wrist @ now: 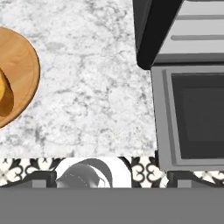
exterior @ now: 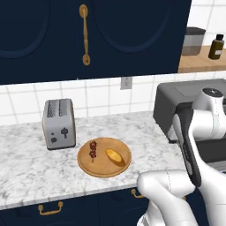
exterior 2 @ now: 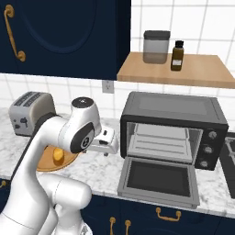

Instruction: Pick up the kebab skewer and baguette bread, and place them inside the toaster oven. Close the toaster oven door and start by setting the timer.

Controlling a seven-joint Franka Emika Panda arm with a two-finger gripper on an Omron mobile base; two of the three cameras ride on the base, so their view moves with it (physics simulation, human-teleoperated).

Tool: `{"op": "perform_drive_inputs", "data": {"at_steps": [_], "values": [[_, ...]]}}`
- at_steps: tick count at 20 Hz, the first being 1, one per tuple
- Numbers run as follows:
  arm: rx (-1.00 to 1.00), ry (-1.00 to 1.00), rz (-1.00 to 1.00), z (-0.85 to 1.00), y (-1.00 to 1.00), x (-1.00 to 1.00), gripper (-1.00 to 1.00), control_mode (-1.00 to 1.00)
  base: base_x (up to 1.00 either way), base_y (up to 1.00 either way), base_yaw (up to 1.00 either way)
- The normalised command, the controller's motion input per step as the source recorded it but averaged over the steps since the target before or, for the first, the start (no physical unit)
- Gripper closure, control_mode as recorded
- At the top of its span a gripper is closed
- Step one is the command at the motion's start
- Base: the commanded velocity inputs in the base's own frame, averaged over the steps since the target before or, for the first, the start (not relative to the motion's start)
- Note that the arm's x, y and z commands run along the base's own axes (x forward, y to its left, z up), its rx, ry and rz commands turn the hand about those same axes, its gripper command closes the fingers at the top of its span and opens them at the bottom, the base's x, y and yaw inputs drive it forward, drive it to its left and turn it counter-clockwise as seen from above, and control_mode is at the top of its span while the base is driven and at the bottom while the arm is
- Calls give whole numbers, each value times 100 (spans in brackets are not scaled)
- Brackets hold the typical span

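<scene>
A round wooden plate [exterior: 102,170] on the marble counter carries the kebab skewer [exterior: 93,150] on its left and the golden baguette bread [exterior: 114,155] on its right. The dark grey toaster oven [exterior 2: 174,106] stands to the right, its door [exterior 2: 160,179] folded down flat and the rack [exterior 2: 160,140] bare. My gripper [exterior 2: 105,149] hangs over the bare counter between plate and oven, pointing down. In the hand view the gripper [wrist: 111,179] is open wide and holds nothing, with the plate [wrist: 19,65] and baguette [wrist: 5,98] at the left edge and the door [wrist: 192,118] at the right.
A silver two-slot toaster [exterior: 58,123] stands left of the plate against the tiled wall. Three knobs [exterior 2: 207,149] line the oven's right side. A wooden shelf [exterior 2: 193,71] above the oven holds a jar [exterior 2: 156,46] and a brown bottle [exterior 2: 177,56]. Dark blue cabinets hang overhead.
</scene>
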Motion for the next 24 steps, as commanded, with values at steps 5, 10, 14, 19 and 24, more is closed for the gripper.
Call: {"op": "perform_drive_inputs", "data": {"at_steps": [5, 10, 14, 19, 24], "values": [[-1, -15, 0, 0, -85, -10, -100, -100, 0, 0, 0], [-3, -26, 0, -1, -83, 0, -100, -100, 0, 0, 0], [-3, -30, 0, 0, -73, 0, -100, -100, 0, 0, 0], [0, -29, 0, 0, -58, 4, -100, -100, 0, 0, 0], [0, -25, -3, 3, -43, 31, -100, -100, 0, 0, 0]]}}
